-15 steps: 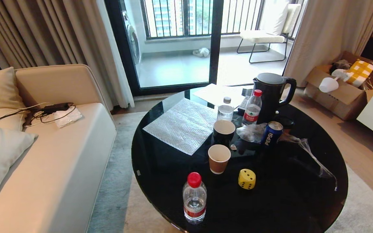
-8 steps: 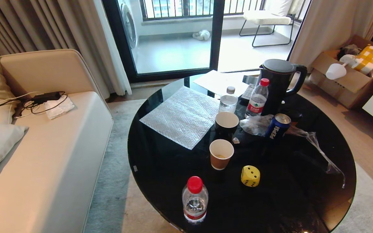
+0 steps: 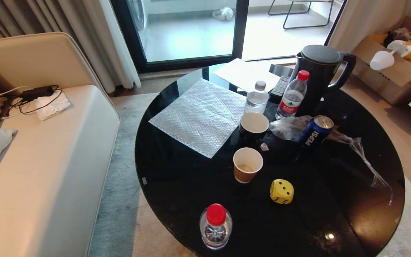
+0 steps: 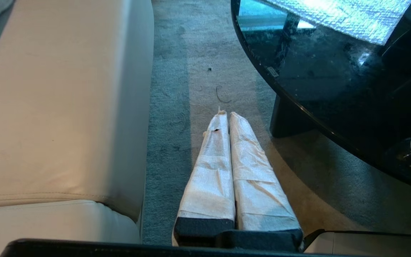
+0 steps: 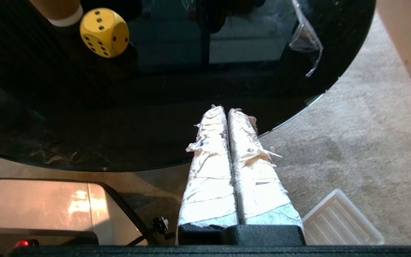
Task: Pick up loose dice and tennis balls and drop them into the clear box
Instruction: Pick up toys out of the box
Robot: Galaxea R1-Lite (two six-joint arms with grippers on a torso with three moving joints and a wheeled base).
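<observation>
A yellow die (image 3: 281,191) with black pips sits alone on the round black glass table (image 3: 177,185), just beside a brown paper cup (image 3: 248,169) and near the table's front edge; a red-capped water bottle (image 3: 216,227) stands closer to that edge, on the cup's other side. In the right wrist view the die (image 5: 104,32) lies well ahead of the right gripper (image 5: 225,110), whose tape-wrapped fingers (image 5: 211,157) are pressed together and hold nothing; the fingertips hang over the table's rim, apart from the die. The left gripper (image 4: 226,113) is likewise closed and empty, over the grey carpet (image 4: 177,71) between the beige sofa (image 4: 59,100) and the table, far from the die. Farther back on the table stand a black paper cup (image 3: 254,126), a Pepsi can (image 3: 315,131), two more bottles, a black kettle (image 3: 321,76) and a sheet of bubble wrap (image 3: 200,116); a ribbed translucent lid (image 5: 341,219) lies on the carpet beside the right gripper.
</observation>
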